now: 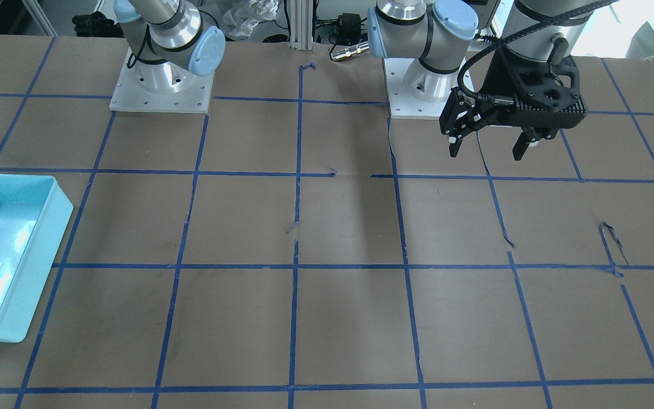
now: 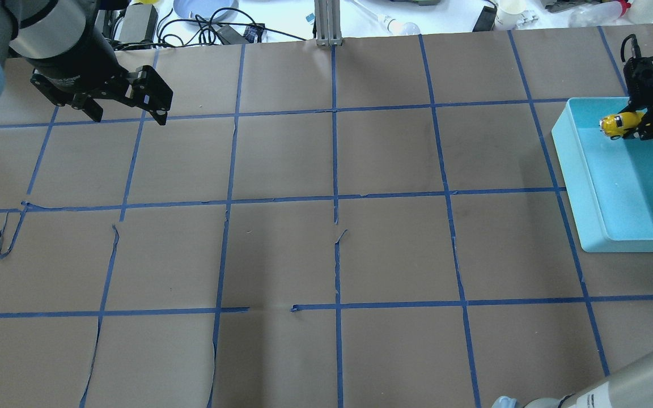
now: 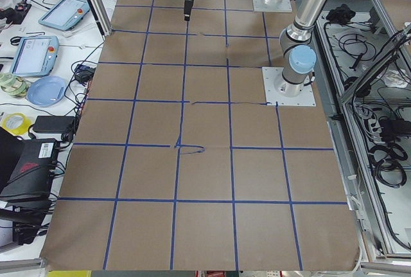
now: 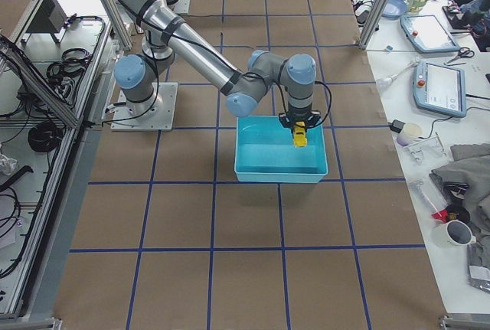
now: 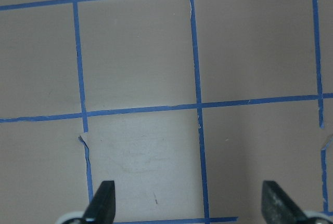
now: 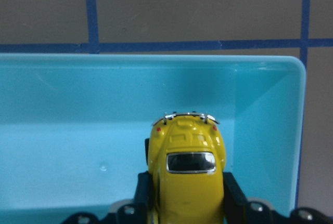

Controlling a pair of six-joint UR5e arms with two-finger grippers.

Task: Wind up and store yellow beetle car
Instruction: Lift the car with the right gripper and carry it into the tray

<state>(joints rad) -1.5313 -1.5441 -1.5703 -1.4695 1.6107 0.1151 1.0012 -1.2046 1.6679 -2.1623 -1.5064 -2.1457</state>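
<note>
Over at the robot's right end of the tabletop point(image 1: 349, 227) sits a light blue tray point(image 2: 621, 245). The yellow beetle car point(image 6: 187, 177) is above this tray, near the end farthest from the robot. The right gripper point(image 2: 635, 127) has the little car. Its two black fingers point(image 6: 233, 195) press on the car's sides, one on each side, so it is squeezed tight around the toy. From the wrist camera you look down on the car's round roof and a dark window. Two tiny red lights and a shiny bumper point at the tray's wall point(image 6: 260, 94), with a bit of blue floor between them. The wheels hang well above the floor of the tray.

On the other side, the left gripper point(image 1: 486, 152) hangs over the brown tabletop, well apart from the tray. Its fingers are spread wide and nothing is between them. Under it you only see brown paper and blue tape lines point(image 5: 196, 78) that make big squares. Some of the tape is peeling and curling up.
</note>
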